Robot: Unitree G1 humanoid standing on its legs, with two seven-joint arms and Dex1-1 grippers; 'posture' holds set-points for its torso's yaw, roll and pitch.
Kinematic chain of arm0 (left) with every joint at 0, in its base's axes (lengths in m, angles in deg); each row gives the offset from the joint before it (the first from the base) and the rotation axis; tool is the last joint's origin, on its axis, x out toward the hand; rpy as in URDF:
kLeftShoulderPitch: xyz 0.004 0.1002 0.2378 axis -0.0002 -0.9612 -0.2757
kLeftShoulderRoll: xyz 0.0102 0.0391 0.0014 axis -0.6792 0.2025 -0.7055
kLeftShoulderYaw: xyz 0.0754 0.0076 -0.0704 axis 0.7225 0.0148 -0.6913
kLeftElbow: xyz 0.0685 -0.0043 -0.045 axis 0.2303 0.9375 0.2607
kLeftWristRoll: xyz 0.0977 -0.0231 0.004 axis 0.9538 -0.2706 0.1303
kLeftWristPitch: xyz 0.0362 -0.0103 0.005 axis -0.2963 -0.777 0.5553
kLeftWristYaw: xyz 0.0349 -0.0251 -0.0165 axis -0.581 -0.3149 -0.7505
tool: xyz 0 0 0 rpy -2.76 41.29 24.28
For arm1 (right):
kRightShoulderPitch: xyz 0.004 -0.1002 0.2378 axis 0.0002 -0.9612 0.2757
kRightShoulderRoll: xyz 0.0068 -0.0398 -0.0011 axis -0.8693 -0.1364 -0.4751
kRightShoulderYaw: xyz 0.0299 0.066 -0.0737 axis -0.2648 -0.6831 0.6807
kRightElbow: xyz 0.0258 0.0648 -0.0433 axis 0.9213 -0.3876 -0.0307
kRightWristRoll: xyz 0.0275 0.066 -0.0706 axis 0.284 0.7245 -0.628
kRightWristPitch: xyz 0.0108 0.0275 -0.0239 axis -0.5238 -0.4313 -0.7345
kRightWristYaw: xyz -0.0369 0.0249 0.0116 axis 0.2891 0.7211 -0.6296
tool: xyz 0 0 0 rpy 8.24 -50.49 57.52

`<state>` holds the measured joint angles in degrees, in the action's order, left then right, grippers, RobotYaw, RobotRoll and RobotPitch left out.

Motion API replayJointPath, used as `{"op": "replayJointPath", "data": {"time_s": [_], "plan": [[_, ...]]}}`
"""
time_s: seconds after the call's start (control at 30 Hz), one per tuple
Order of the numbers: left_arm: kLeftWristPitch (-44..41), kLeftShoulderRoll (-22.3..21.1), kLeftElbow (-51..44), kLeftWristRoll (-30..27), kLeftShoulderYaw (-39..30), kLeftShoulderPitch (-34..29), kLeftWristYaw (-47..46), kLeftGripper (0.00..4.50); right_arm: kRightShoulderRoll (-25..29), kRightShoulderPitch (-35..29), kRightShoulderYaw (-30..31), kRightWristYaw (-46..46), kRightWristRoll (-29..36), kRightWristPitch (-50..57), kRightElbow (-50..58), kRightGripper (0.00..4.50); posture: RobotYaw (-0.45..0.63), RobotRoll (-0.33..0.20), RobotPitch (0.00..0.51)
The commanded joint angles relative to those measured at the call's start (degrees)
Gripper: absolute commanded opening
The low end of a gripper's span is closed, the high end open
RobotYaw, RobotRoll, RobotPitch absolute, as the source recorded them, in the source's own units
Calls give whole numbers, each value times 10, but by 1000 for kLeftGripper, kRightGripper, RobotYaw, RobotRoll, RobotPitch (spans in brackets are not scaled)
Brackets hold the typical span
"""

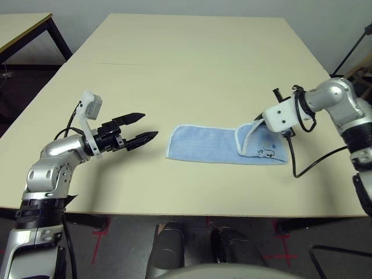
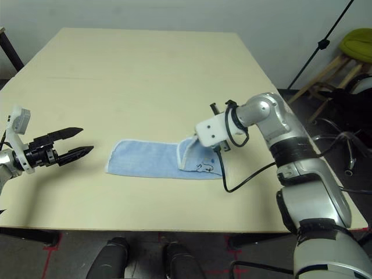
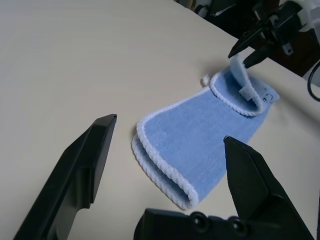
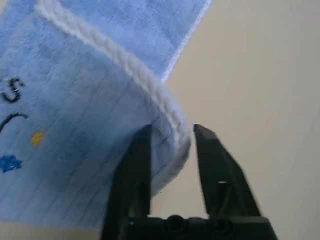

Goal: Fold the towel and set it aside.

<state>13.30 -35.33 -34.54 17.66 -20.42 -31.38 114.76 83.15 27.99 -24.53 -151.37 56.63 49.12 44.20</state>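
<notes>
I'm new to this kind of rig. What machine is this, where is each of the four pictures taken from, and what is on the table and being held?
This is a humanoid robot with two silver arms, each ending in a gripper of two black fingers. Two pictures come from the two eyes of a camera on its head, looking down at the pale wooden table. The other two come from cameras on each wrist, looking along that arm's fingers.

On the table lies the small light blue terry towel with white stitched edging, already folded into a long strip. The right gripper is opening its jaws at the towel's right end, which curls up off the table. The left gripper hovers beside the towel's other end, jaws wide open, holding nothing.
</notes>
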Motion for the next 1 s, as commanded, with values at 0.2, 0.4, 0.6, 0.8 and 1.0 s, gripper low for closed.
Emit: {"op": "replayJointPath", "data": {"time_s": [0.2,0.4,0.6,0.8,1.0], "plan": [[-76,22,-70,-6,26,9,-62,4500,24,-28,-53,-84,113,180,73,4475,229,0,161],[-156,92,-116,-17,83,100,-143,4500,76,-99,-169,-37,204,504,178,4475,206,0,163],[-157,191,-79,0,146,193,-168,4500,79,-244,-308,47,333,771,335,4475,173,0,166],[-80,261,15,71,234,254,-135,4500,70,-391,-406,122,384,823,433,4475,106,0,157],[13,290,120,151,288,297,-102,4500,66,-461,-423,162,393,798,477,4475,75,0,155]]}}
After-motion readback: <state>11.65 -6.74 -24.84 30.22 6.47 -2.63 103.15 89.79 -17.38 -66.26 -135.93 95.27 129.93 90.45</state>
